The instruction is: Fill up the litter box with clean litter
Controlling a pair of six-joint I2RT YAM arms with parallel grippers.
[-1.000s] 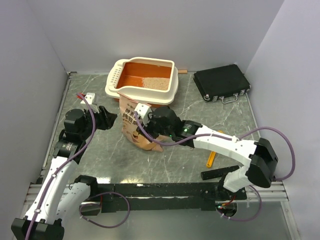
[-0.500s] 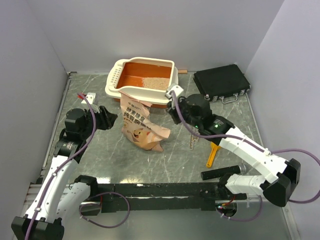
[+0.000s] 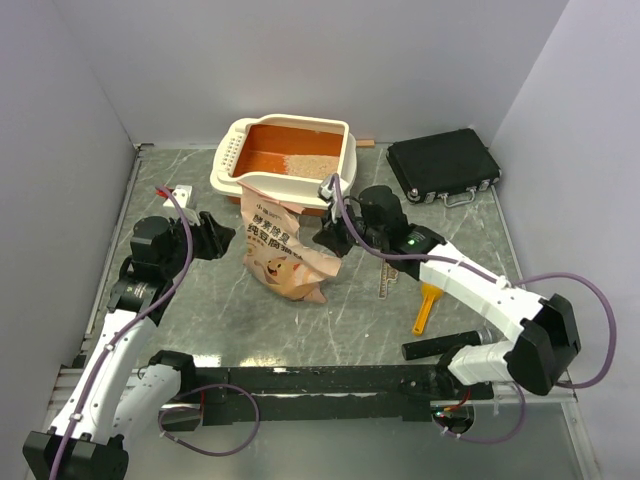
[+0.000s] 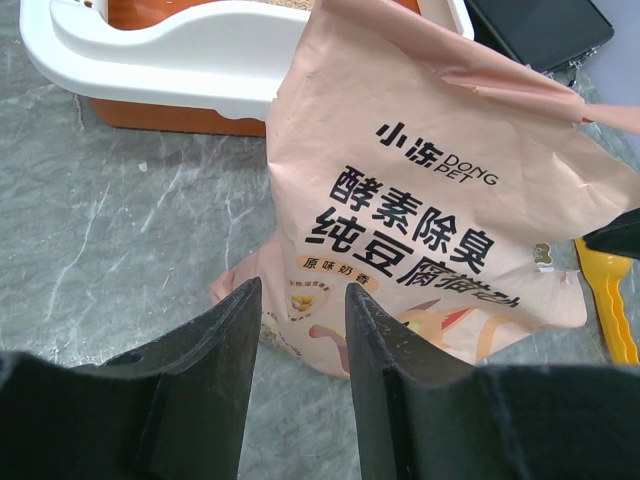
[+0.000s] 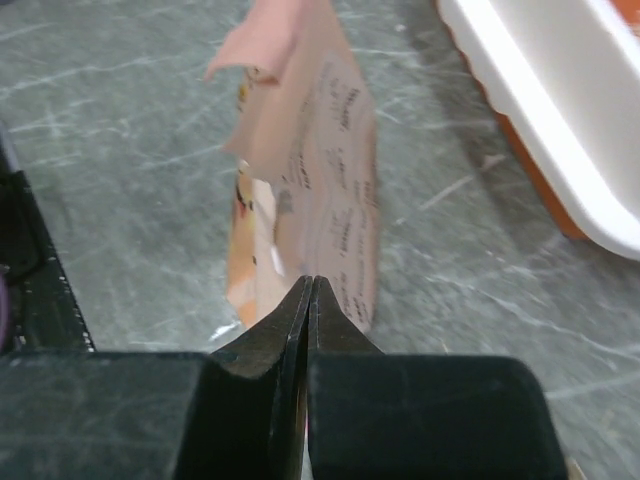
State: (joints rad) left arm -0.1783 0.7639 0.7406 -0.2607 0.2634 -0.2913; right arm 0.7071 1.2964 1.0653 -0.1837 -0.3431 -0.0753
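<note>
The right end effector [image 3: 330, 238] had its fingers pressed flat together, tips right at the right-hand edge of the paper bag [image 3: 280, 250]. From where I stood I could not tell whether a fold of paper was pinched between them or whether they merely touched it. The bag lay just left of that end effector in the top view. It leaned with its long axis running from upper left to lower right, its crumpled mouth against the near rim of the litter box [image 3: 232, 170].

The left end effector [image 3: 215, 238] hung on the bag's other side, close but apart from it, with its fingers partly spread and nothing between them. The right arm was the nearer of the two.

The litter box sat in the upper middle of the frame, beyond the bag, with its long side across the picture and its slotted end to the left. A small patch of clean litter [image 3: 312, 165] lay in its right half, and much of the orange floor was bare. I judged the bag would have to rise and tip over that near rim.

A yellow scoop [image 3: 427, 305] lay on the counter [image 3: 200, 310] at lower right, and a black case [image 3: 443, 165] at upper right. Neither stood in the way.
</note>
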